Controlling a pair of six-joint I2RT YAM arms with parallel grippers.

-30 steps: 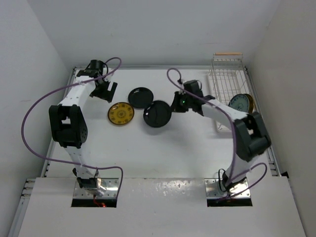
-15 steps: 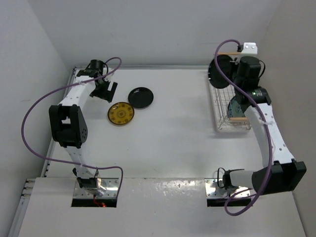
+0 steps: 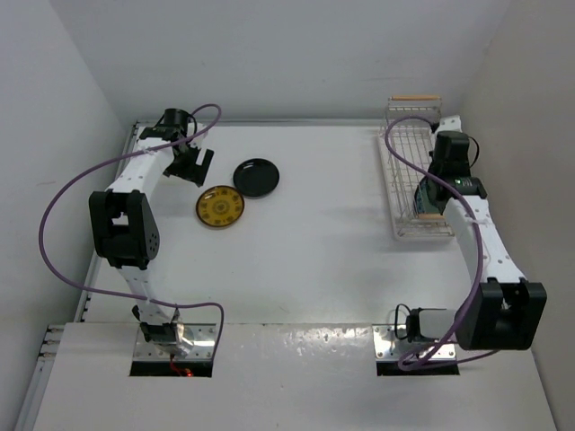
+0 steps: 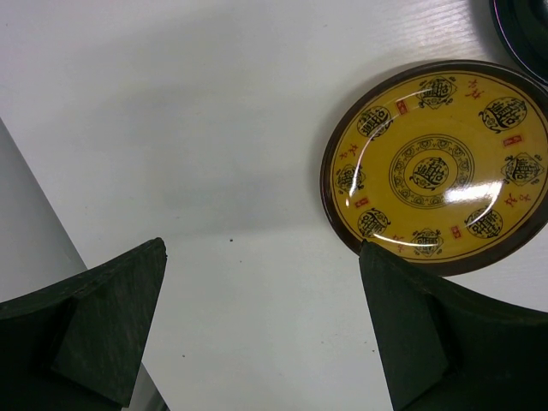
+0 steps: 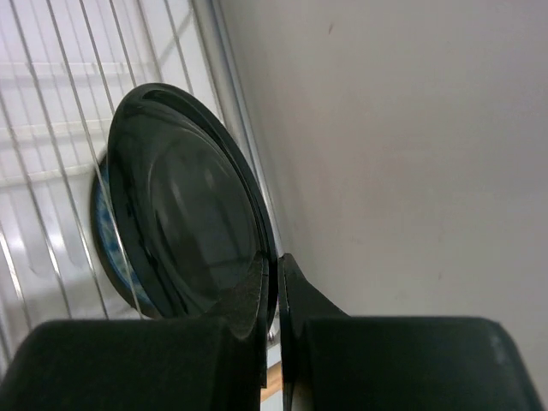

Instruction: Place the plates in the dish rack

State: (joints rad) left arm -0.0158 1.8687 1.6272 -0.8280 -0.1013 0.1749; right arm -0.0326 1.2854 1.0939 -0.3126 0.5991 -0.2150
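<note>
My right gripper (image 5: 276,278) is shut on the rim of a glossy black plate (image 5: 193,223), held on edge inside the dish rack (image 3: 409,148) at its near end. Just behind that plate stands a blue-green patterned plate (image 5: 104,248). In the top view the right gripper (image 3: 433,190) points down into the rack. Two plates lie flat on the table: a yellow patterned one (image 3: 220,206) and a second black one (image 3: 256,177). My left gripper (image 3: 190,163) hovers open just left of them, and the yellow plate (image 4: 437,167) lies past its right finger (image 4: 419,334).
The white side wall (image 5: 411,128) is close on the right of the rack. The rack's far wooden handle (image 3: 415,98) lies by the back wall. A purple cable (image 3: 63,206) loops out from the left arm.
The right arm carried a black plate from the middle of the table, over the rack's far end, and down into the rack's near end. The left arm stayed still.
</note>
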